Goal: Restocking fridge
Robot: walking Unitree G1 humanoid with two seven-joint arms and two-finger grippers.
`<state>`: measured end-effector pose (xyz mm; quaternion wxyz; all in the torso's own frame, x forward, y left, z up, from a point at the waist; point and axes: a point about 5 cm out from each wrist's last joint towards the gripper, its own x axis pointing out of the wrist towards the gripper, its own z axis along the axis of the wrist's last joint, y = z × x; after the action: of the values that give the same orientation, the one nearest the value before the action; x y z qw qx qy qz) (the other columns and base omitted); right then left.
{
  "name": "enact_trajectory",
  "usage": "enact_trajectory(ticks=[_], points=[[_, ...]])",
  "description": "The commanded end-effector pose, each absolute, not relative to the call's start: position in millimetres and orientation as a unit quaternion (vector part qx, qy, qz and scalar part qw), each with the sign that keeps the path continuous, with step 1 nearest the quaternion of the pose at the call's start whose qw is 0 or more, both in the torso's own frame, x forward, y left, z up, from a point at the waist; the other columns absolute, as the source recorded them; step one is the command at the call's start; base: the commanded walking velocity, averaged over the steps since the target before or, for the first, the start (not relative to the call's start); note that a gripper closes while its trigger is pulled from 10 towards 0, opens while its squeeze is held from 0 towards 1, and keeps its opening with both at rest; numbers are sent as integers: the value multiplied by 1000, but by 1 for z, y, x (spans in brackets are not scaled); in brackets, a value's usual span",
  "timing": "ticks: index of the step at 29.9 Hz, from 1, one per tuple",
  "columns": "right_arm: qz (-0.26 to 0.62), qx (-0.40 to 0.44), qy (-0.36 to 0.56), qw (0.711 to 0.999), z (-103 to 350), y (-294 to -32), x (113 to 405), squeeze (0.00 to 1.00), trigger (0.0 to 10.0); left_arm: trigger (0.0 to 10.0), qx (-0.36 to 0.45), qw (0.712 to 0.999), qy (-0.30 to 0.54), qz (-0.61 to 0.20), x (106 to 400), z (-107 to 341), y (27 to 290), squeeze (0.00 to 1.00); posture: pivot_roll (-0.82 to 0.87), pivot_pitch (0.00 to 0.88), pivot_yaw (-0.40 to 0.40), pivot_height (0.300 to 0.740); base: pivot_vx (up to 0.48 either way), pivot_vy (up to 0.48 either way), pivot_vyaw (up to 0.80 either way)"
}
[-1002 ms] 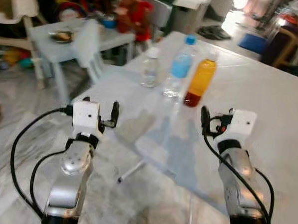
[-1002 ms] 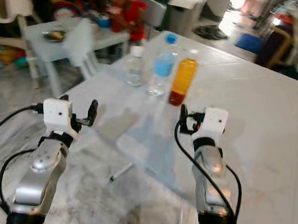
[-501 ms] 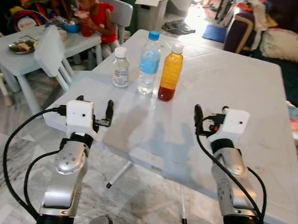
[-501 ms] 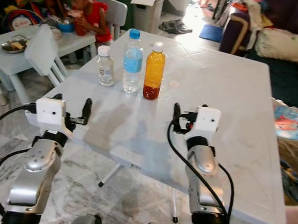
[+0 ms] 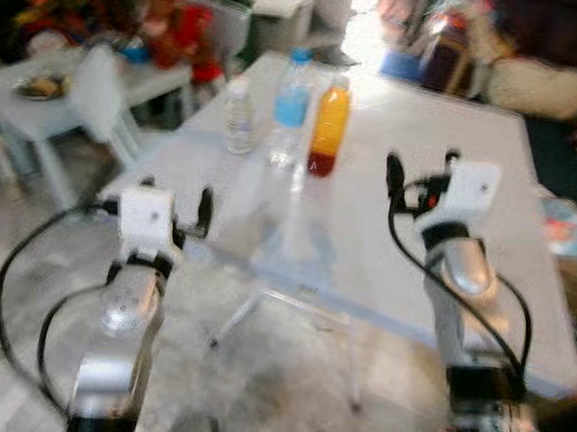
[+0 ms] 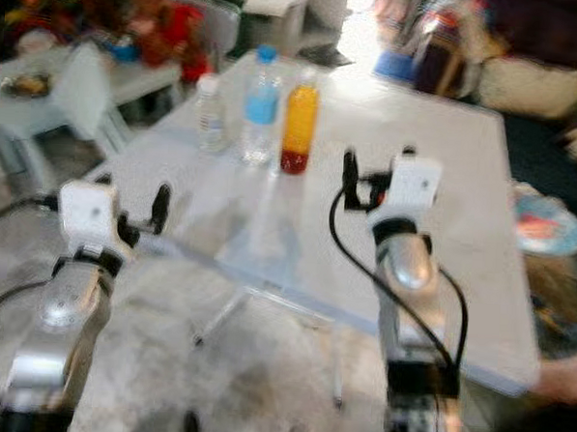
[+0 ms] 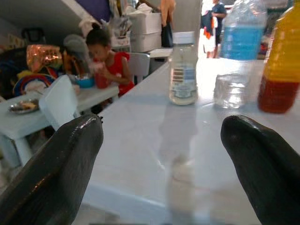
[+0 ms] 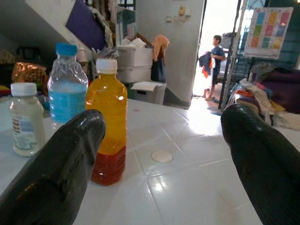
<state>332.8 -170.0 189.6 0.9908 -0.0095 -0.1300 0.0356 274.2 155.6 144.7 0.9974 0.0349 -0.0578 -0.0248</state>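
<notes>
Three bottles stand in a row at the far left part of the white table [image 5: 438, 127]: a small clear bottle [image 5: 239, 122], a taller water bottle with a blue label [image 5: 292, 102] and an orange drink bottle [image 5: 329, 131]. My left gripper [image 5: 176, 202] is open at the table's near left edge, above the tabletop and facing the small clear bottle [image 7: 183, 70]. Over the table my right gripper [image 5: 422, 170] is also open, a short way right of the orange bottle [image 8: 108, 123], and holds nothing. The picture from the head is blurred.
A low pale table [image 5: 53, 92] with a white chair [image 5: 101, 95] stands at the far left, where a person in red [image 7: 112, 65] sits. A white bin [image 8: 147, 91] and an open doorway with a standing person [image 8: 216, 51] lie beyond. A sofa [image 5: 538, 79] is at the right.
The head view has gone blurred. My right gripper has moved forward over the table, closer to the orange bottle. The left gripper has also moved a short way.
</notes>
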Motion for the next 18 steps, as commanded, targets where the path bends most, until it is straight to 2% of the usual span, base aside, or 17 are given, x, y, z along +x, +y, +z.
enact_trajectory(ticks=[1,8,18], points=[[30,-13,-143,989,198,-177,338,0,10000,10000,39,996,-69,-28,276,152,154,0,64,97,-42,740,0,0,0],[28,-21,-164,986,210,-183,345,0,10000,10000,41,996,-67,-34,273,153,155,0,74,108,-34,740,0,0,0],[32,-11,-170,985,203,-163,323,0,10000,10000,40,996,-69,-41,268,154,155,0,76,98,-32,740,24,0,85]])
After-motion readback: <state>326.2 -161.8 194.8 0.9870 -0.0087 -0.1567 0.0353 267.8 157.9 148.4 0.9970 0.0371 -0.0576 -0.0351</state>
